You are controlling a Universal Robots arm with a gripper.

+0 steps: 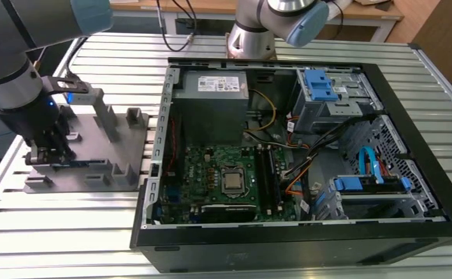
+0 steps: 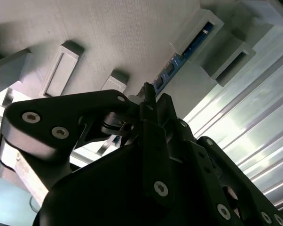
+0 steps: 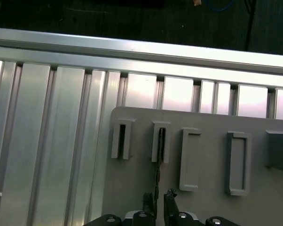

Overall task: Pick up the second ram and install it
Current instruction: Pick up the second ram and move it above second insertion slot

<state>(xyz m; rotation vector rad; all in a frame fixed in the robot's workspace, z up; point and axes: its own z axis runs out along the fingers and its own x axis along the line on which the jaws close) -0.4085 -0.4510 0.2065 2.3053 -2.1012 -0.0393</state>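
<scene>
Though partly behind pincer (image 3: 159, 200), second ram (image 3: 157, 165) edge-on.

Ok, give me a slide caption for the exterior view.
Gripper poised at the second ram in its grey holder, beside the open computer case.

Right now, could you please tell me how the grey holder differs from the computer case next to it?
The grey holder is pale, low and small; the computer case is black and far larger. The holder carries the second ram, a blue strip, with the gripper down at it; the case lies open, showing a green motherboard. Both rest on the slatted metal table.
</scene>
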